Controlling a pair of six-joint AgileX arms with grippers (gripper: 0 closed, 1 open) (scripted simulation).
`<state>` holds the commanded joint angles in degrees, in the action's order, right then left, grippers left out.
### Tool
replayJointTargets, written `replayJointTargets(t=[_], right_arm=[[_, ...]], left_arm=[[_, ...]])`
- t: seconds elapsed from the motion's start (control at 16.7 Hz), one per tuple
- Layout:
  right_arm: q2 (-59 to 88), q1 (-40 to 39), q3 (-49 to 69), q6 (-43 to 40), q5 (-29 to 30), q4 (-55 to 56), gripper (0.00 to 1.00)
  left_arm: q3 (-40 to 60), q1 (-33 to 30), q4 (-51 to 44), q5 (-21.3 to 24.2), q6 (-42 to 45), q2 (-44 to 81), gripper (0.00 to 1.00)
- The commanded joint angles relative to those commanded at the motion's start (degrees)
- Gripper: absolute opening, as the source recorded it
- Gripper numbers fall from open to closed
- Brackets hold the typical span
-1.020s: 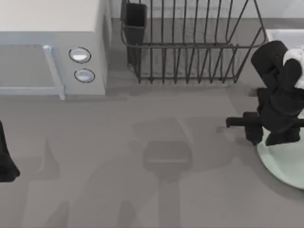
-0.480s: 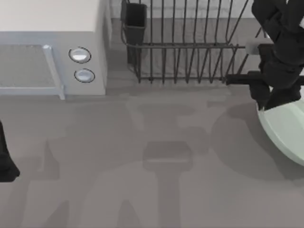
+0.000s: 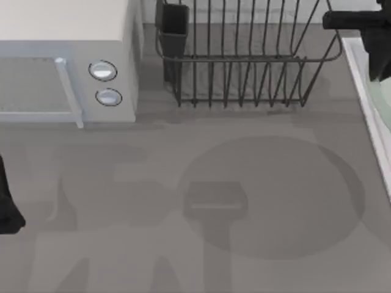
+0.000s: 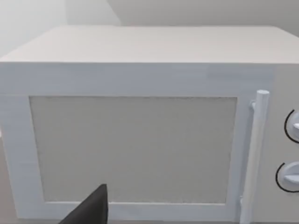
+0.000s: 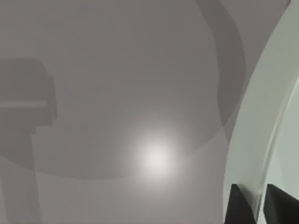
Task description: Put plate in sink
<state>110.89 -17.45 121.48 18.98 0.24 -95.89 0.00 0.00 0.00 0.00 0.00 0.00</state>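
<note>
**A:** Start at the left. What is the left arm doing?

**B:** It sits parked at the left edge of the table point(image 3: 183, 256). Its wrist camera faces the microwave point(image 4: 140, 135), and I cannot tell how the left claw point(image 4: 88, 212) stands from the single dark finger in sight.

**A:** And the middle of the table?

**B:** Bare grey surface with a large round shadow on it, below the dark wire dish rack point(image 3: 244, 61). I read that shadow as cast by the plate, carried high above the table.

**A:** So where is the plate itself?

**B:** At the far right. In the top view a pale green sliver of the plate point(image 3: 386, 101) shows at the frame's edge, just past the whitish rim of the sink point(image 3: 366, 104). The right claw point(image 5: 259, 203) grips the plate's edge: in the right wrist view two dark fingers point(image 5: 238, 205) pinch the thin rim between them, narrowly set.

**A:** How far along, then?

**B:** My judgement: the pickup and lift are done, and the carry has brought the plate over or near the sink's rim. What is left is to bring it fully over the basin, lower it in and let go. The basin's floor is out of frame, so I cannot say how much of the plate is over it.
</note>
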Motion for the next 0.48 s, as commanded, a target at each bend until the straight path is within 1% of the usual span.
replayJointTargets(t=[0.18, 0.48], right_arm=[[-0.63, 0.14, 3.76, -0.15, -0.01, -3.80, 0.00], [-0.38, -0.07, 3.87, -0.17, -0.03, -3.79, 0.00]], left_arm=[[0.00, 0.00, 0.00, 0.00, 0.00, 0.00, 1.00], [0.00, 0.00, 0.00, 0.00, 0.00, 0.00, 1.00]])
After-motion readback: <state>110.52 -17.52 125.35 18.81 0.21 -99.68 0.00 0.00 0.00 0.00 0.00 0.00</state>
